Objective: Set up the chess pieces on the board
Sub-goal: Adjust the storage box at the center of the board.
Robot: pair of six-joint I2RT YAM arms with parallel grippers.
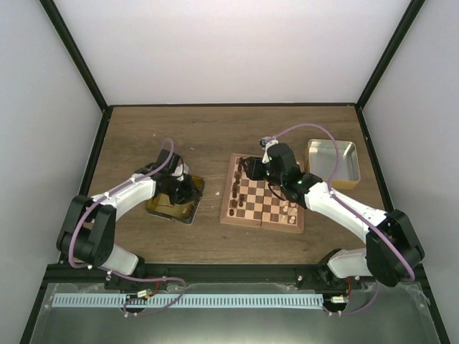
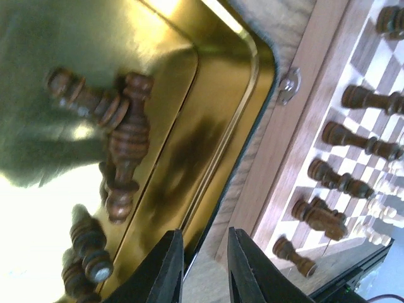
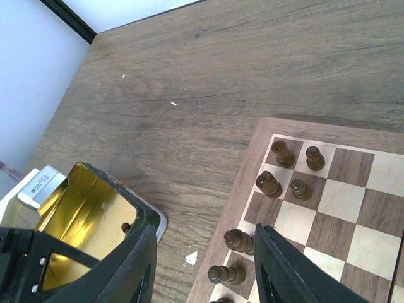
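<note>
The board (image 1: 262, 221) lies mid-table with dark chess pieces (image 1: 236, 198) along its left side and pale ones (image 1: 292, 211) at its right. My left gripper (image 1: 179, 188) hovers over the gold tin (image 1: 162, 209); its fingers (image 2: 204, 232) stand slightly apart, open and empty, above the tin's rim. Several dark pieces (image 2: 128, 146) lie inside the tin (image 2: 214, 95). My right gripper (image 1: 252, 169) hangs open over the board's far-left corner. Its fingers (image 3: 204, 228) straddle the board's edge (image 3: 251, 165), and a dark piece (image 3: 240, 241) stands just beside the right finger, not gripped.
A silver tin (image 1: 351, 165) sits right of the board. The gold tin (image 3: 88, 211) lies close to the board's left edge. Standing dark pieces (image 2: 363, 100) line the board's border (image 2: 297, 158), with pale pieces (image 2: 377, 209) behind them.
</note>
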